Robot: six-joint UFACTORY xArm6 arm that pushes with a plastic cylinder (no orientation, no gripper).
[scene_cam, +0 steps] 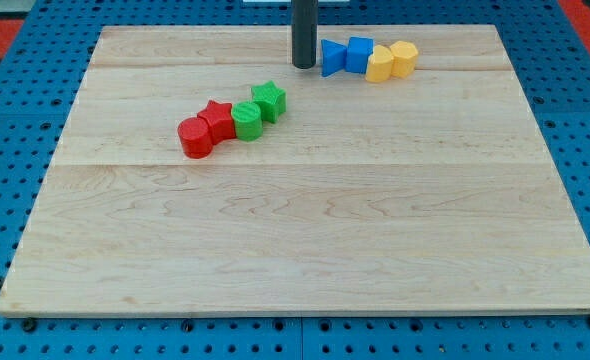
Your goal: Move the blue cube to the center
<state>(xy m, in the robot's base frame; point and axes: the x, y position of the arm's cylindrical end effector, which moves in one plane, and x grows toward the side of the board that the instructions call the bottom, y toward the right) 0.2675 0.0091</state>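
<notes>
Blue cube [359,54] sits near the view's top edge of the worktop [305,240], a little to the view's right of the middle line. It is the second piece in a short row of four: a blue wedge-like block [332,58] touches it on the view's left, a yellow block [380,65] with a rounded outline touches it on the view's right, and a second yellow block [403,58], many-sided by the look of it, closes the row.

My tip [304,66] — the lower end of the dark rod that serves as end effector — stands on the worktop just beside the blue wedge, on its left in the view. The wedge lies between the tip and the cube, so the tip and cube are near each other but apart; I cannot tell whether the tip touches the wedge. The rod is upright and runs out of the view's top. It has nothing to open or close and holds nothing.

Well apart from that row, toward the view's left and lower down, a second chain of four runs on a slant — a red round block [195,137] at the low end, then a red star [217,121], a green block [247,120] whose shape is hard to make out, and a green star [269,101] at the upper end, each touching the next.
</notes>
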